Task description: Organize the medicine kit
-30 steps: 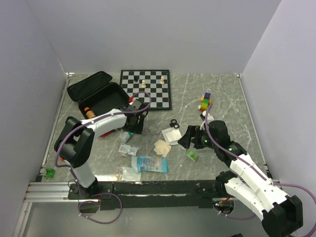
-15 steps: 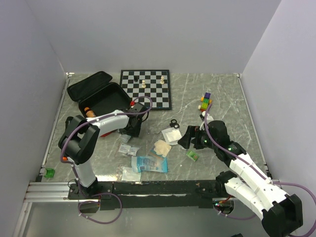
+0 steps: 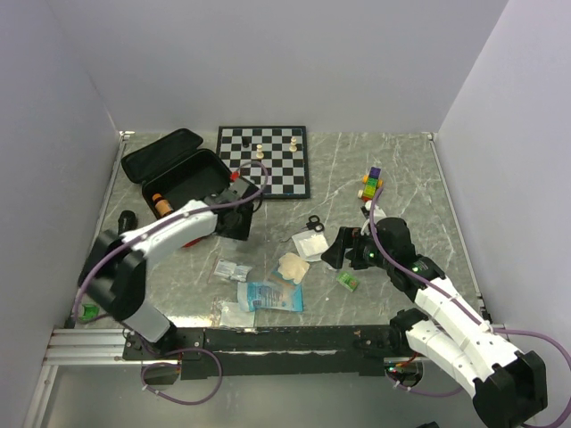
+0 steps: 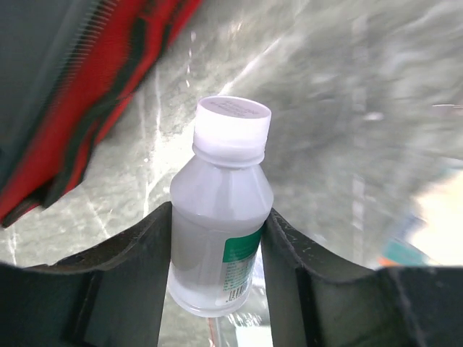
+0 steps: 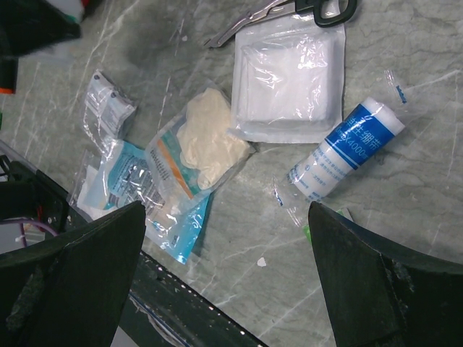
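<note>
Kit: the medicine kit (image 3: 174, 165) lay open in the upper left of the top view (mostly unfilled).
Left claw (image 4: 217, 242): gripped a white bottle (image 4: 226, 181) near the kit.
Right claw (image 3: 342, 249): wide, empty.
Remaining on the surface (image 3: 410, 160): gauze (image 5: 289, 79), bandage roll (image 5: 347, 155), gloves (image 5: 206, 141).

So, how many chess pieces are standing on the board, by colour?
White pieces: 2
Black pieces: 1
Total on the chessboard: 3
</note>
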Action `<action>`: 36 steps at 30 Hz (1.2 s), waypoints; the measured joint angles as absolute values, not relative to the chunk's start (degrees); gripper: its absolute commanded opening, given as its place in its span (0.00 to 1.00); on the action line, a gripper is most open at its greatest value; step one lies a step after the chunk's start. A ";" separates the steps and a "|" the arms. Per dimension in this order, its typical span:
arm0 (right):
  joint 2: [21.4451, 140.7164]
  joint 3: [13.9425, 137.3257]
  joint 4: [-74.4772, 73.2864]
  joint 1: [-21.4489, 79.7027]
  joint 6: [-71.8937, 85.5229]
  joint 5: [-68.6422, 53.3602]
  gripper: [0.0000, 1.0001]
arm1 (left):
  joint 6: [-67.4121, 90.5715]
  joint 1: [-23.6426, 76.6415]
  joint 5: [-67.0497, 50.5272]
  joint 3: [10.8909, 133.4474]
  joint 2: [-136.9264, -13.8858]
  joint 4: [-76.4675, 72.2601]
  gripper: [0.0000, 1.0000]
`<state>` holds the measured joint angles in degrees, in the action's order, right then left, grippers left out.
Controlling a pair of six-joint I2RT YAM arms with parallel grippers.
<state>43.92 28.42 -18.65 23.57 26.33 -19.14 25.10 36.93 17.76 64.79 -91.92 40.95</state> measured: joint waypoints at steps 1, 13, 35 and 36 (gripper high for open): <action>43.88 28.42 -18.68 23.57 26.33 -19.16 1.00 | 25.19 36.91 17.47 65.12 -90.35 41.36 0.29; 43.31 28.45 -18.63 23.57 26.37 -20.43 1.00 | 34.50 5.04 1.69 61.95 -70.32 29.74 0.24; 42.24 27.62 -18.83 23.57 26.30 -20.91 1.00 | 50.72 -1.96 7.66 66.83 -98.10 21.63 0.16; 42.24 27.62 -18.87 23.57 26.30 -20.91 1.00 | 50.98 -2.07 7.84 66.89 -98.87 21.39 0.17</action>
